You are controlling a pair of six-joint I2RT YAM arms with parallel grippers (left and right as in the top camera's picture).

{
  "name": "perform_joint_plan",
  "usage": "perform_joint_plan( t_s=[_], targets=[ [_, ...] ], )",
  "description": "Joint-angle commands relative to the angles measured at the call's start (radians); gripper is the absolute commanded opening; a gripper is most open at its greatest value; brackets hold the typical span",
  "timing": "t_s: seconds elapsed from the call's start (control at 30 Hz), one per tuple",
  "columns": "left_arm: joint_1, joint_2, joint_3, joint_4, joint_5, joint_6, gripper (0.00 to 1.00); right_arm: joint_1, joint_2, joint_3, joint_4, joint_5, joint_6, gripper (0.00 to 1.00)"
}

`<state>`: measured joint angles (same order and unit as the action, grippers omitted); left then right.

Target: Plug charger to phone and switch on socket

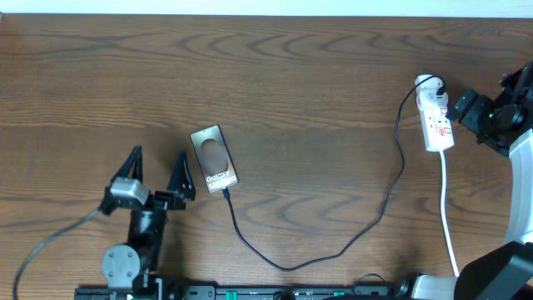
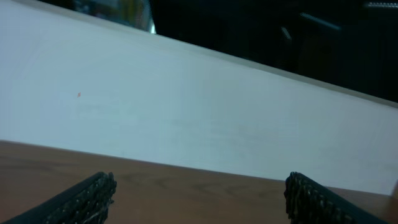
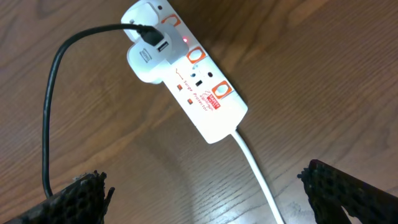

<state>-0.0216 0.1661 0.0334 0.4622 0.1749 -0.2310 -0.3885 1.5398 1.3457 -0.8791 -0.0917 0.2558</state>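
Observation:
The phone (image 1: 214, 158) lies screen up on the wooden table, with "Galaxy" lettering. The charger's black cable (image 1: 287, 267) meets the phone's near edge, loops across the table and ends in the white adapter (image 1: 429, 85), which also shows in the right wrist view (image 3: 146, 53). The adapter sits in the far end of the socket, a white power strip (image 3: 202, 99) that the overhead view also shows (image 1: 439, 125). A small red light glows beside the adapter. My right gripper (image 3: 205, 193) (image 1: 466, 107) is open and empty, just right of the strip. My left gripper (image 1: 158, 154) is open and empty, left of the phone (image 2: 199, 196).
The strip's white cord (image 1: 448, 208) runs to the table's front edge and shows in the right wrist view (image 3: 255, 168). A white wall (image 2: 186, 112) lies beyond the table's far edge. A grey cable (image 1: 42, 242) trails from the left arm.

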Motion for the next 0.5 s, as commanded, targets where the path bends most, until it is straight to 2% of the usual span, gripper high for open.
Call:
perform_joint_plan(
  t_s=[0.0, 0.1, 0.27, 0.47],
  targets=[
    [0.005, -0.1, -0.029, -0.055, -0.056, 0.013, 0.89, 0.003, -0.003, 0.001, -0.003, 0.008, 0.01, 0.99],
    [0.005, -0.163, -0.029, -0.134, -0.075, 0.013, 0.89, 0.003, -0.003, 0.001, -0.003, 0.008, 0.01, 0.99],
    [0.006, -0.165, -0.029, -0.217, -0.146, 0.013, 0.89, 0.003, -0.003, 0.001, -0.003, 0.008, 0.01, 0.99],
    [0.039, -0.165, -0.029, -0.394, -0.187, 0.013, 0.89, 0.003, -0.003, 0.001, -0.003, 0.008, 0.01, 0.99]
  ],
)
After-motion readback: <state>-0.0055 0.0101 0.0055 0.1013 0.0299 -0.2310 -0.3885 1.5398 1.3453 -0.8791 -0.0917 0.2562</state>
